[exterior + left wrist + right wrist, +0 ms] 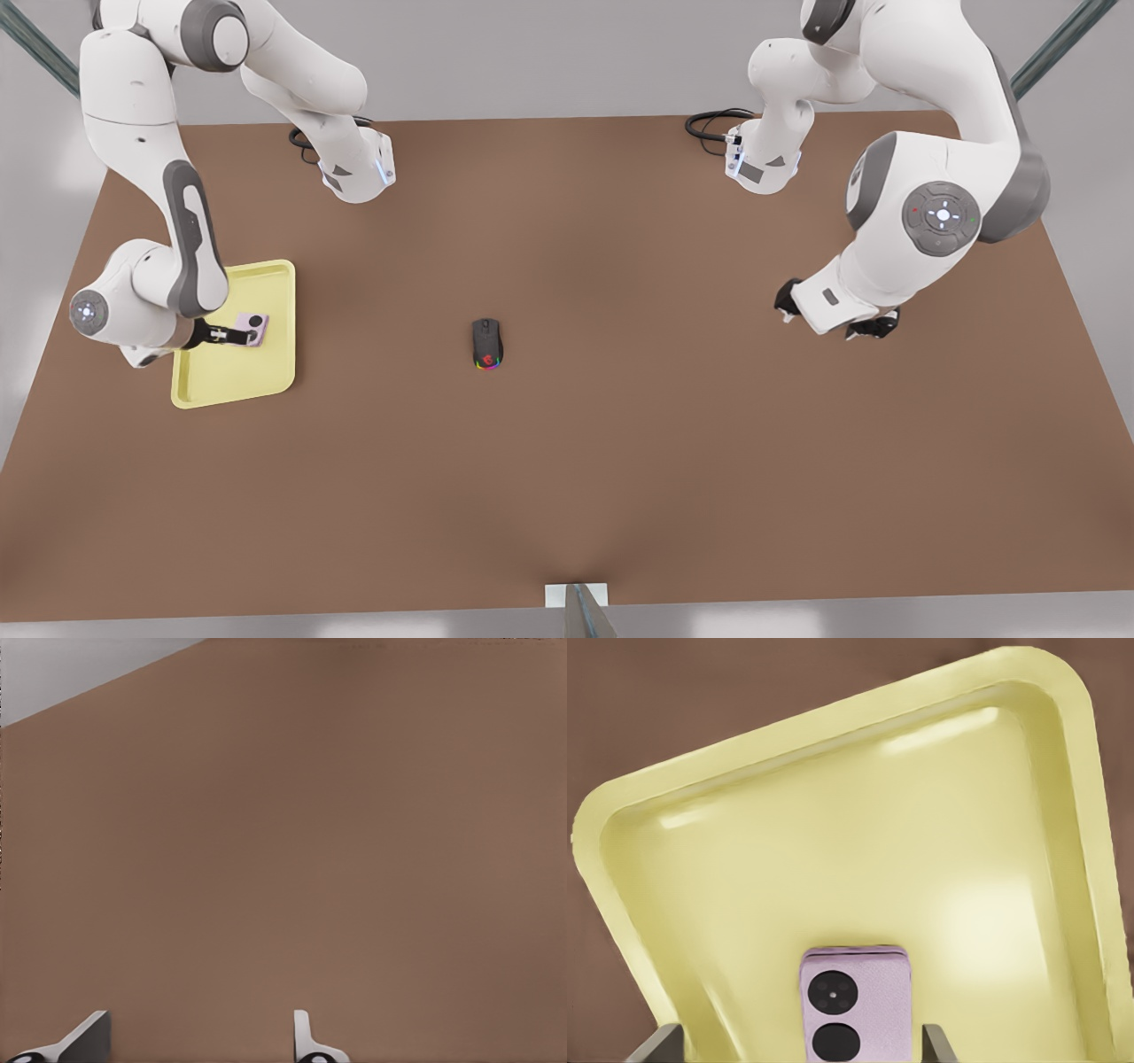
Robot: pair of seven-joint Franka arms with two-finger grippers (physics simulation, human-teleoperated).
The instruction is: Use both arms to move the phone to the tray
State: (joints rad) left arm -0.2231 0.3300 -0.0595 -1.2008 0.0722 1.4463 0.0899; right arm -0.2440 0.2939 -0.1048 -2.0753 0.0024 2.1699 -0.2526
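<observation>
The right gripper (232,335) sits at the left of the front view, over the tray (266,377), reaching toward the picture's right from its white arm (133,221). Its two black fingers (213,334) stand one on each side of the phone (252,329). In the right wrist view the grey fingertips (937,1045) flank the phone (855,1003) with a wide gap visible on the left and a thin one on the right, so the jaws stand apart and do not press on it; whether they touch it lower down cannot be told.

The phone is a small pale pink-lilac slab with rounded corners and a faintly textured face, bearing two round black lenses set one above the other. It lies inside the tray (1063,762), near the middle of its right half in the front view; whether it rests on the floor or hangs just above cannot be told.

The tray is pale yellow, shallow, with rounded corners and a raised rim, on the brown table (620,461).

The left gripper (834,321) waits at the right of the front view, above bare table, well apart from the tray. In the left wrist view its fingertips (306,1041) are spread wide with nothing between them.

A black mouse (485,344) with rainbow lights lies near the table's centre.
</observation>
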